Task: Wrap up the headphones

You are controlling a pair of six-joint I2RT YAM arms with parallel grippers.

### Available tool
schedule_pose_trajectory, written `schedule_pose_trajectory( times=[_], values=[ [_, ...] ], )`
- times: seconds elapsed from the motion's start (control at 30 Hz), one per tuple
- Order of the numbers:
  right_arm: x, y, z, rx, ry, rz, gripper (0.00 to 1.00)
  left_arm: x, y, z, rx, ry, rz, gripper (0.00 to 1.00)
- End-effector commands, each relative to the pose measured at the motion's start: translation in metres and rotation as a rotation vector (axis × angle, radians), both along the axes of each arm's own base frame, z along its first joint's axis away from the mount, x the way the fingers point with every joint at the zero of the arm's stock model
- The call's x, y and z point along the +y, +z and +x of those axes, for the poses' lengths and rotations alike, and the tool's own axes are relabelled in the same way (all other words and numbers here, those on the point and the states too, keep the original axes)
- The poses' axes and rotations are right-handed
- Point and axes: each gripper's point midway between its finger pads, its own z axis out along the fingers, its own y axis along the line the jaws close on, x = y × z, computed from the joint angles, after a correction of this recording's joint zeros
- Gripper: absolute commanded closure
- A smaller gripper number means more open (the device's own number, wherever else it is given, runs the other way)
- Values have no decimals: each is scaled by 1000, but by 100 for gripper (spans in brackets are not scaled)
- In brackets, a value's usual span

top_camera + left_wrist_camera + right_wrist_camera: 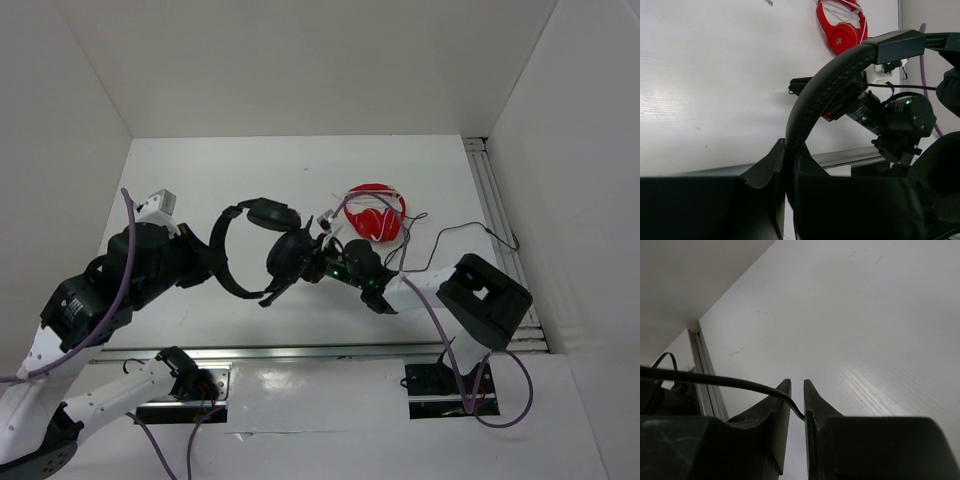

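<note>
The black headphones point(250, 250) hang in the air over the table's middle, with earcups at the right end of the headband. My left gripper point(214, 258) is shut on the thin headband point(832, 70), which rises from between its fingers point(771, 165). My right gripper point(323, 243) sits just right of the lower earcup point(290, 256). It is part open around the thin black cable point(715, 380), which enters from the left and runs down between its fingertips point(812, 395). More cable point(470, 228) trails right across the table.
The red headphones point(375, 212) with a white cord lie on the table just behind my right gripper; they also show in the left wrist view point(842, 30). A metal rail point(500, 215) runs along the right wall. White walls enclose the back and both sides.
</note>
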Motion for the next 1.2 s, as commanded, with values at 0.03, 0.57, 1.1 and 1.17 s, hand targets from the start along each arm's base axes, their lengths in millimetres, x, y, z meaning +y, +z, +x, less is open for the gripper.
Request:
schedule_pose_trajectory(
  times=[0.03,0.57,1.1,1.17],
  values=[
    [33,25,-16,-62,61,103,76,-14,36,14,-95,54,-207,100],
    [67,-21,-41,51,-174,-98,100,22,-30,60,-29,456,-118,100],
    [98,31,-113,-112,-122,-275,100,80,-81,48,58,805,27,100],
    [94,25,-109,-99,-132,-286,100,76,-73,49,31,777,-27,100]
  ],
)
